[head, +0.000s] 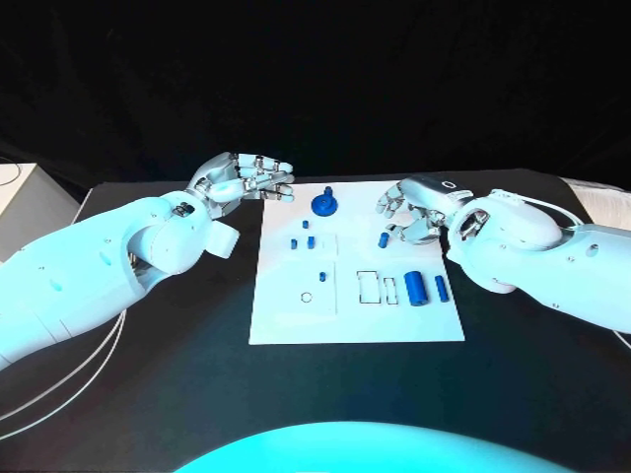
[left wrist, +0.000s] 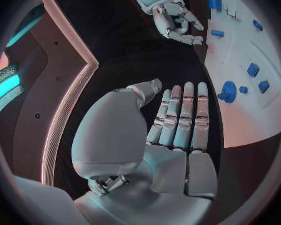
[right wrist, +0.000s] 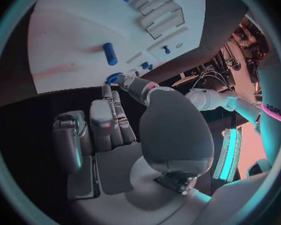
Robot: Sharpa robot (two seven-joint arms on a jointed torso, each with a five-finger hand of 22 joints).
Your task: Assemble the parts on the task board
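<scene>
The white task board [head: 356, 320] lies in the middle of the black table. On it are a round blue knob [head: 324, 205], a few small blue pieces [head: 310, 236], a short blue cylinder [head: 384, 239] and two blue cylinders [head: 428, 288] beside empty slots [head: 377, 286]. My left hand [head: 245, 177] hovers off the board's far left corner; its fingers [left wrist: 181, 117] are stretched out with nothing in them. My right hand [head: 412, 209] hangs over the board's far right part, just beyond the short cylinder [right wrist: 110, 53], fingers [right wrist: 109, 117] loosely bent and holding nothing.
A white box [head: 10, 212] stands at the table's left edge. Cables [head: 60, 384] trail under my left arm. Bare black table [head: 187, 384] lies in front of and to both sides of the board.
</scene>
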